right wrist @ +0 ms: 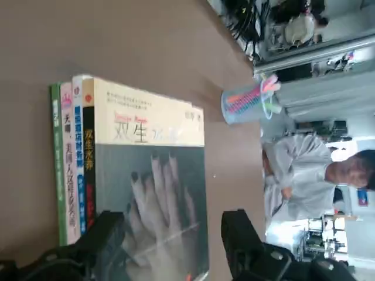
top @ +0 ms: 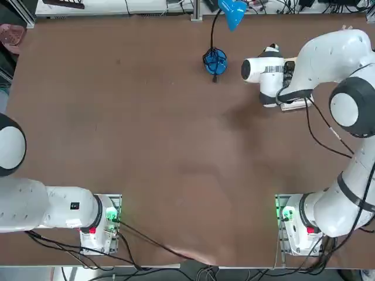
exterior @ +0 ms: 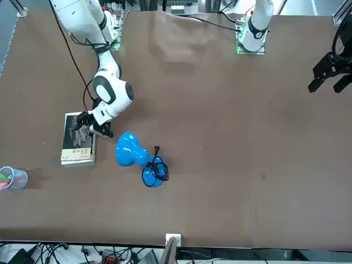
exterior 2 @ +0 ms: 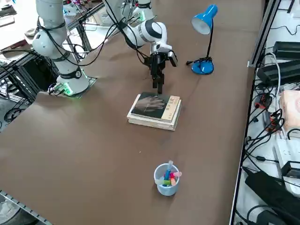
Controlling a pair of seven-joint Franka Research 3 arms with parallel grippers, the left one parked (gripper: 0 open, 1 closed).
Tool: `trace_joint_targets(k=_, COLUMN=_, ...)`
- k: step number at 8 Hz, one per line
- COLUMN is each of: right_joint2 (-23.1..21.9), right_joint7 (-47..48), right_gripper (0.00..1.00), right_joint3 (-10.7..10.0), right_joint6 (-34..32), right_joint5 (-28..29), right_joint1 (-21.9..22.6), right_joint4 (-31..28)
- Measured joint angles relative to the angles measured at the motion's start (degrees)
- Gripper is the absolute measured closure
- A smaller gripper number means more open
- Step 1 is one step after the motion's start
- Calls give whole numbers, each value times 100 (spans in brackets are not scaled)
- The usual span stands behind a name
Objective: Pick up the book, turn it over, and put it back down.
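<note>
The book (exterior 2: 151,106) lies flat with its grey cover and pale hand picture facing up. It rests on top of a small stack of other books, whose spines (right wrist: 69,175) show in the right wrist view. In the front view the book (exterior: 76,138) sits near the table's left edge; from overhead only a sliver of it (top: 295,106) shows under the arm. My right gripper (exterior 2: 159,88) is strongly tilted, close above the book's edge nearest the lamp. It is open, with nothing between its fingers (right wrist: 110,234), which stand either side of the hand picture (right wrist: 155,199).
A blue desk lamp (exterior 2: 204,28) stands beside the book, with its base (top: 215,61) and cord on the table. A clear cup of coloured pens (exterior 2: 167,179) stands on the book's other side. A seated person (right wrist: 307,175) is beyond the table.
</note>
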Motion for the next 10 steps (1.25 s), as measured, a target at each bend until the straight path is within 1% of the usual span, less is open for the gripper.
trace_joint_targets(k=1, right_joint2=-114, right_joint7=-449, right_gripper=0, right_joint3=1, right_joint6=2, right_joint5=601, right_joint1=1, right_joint4=211)
trace_joint_targets(k=2, right_joint2=-333, right_joint7=-1047, right_gripper=0, right_joint3=-10, right_joint6=-1, right_joint5=1236, right_joint1=-5, right_joint4=449)
trace_joint_targets(k=4, right_joint2=-947, right_joint7=-2232, right_gripper=0, right_joint3=-58, right_joint6=-92, right_joint5=2408, right_joint1=-100, right_joint4=775)
trace_joint_targets(k=5, right_joint2=-1205, right_joint7=-2739, right_gripper=0, right_joint3=-86, right_joint6=-267, right_joint5=2933, right_joint1=-171, right_joint4=926)
trace_joint_targets(k=6, right_joint2=-1373, right_joint7=-3329, right_gripper=0, right_joint3=-100, right_joint6=-596, right_joint5=3485, right_joint1=-288, right_joint4=1191)
trace_joint_targets(k=8, right_joint2=-1512, right_joint7=-4547, right_gripper=0, right_joint3=-121, right_joint6=-1400, right_joint5=4544, right_joint1=-660, right_joint4=2000)
trace_joint_targets(k=9, right_joint2=-1580, right_joint7=-4982, right_gripper=0, right_joint3=-130, right_joint6=-1607, right_joint5=5085, right_joint1=-902, right_joint4=2303)
trace_joint_targets(k=10, right_joint2=-1690, right_joint7=-5278, right_gripper=0, right_joint3=-141, right_joint6=-1691, right_joint5=5624, right_joint1=-1178, right_joint4=2467)
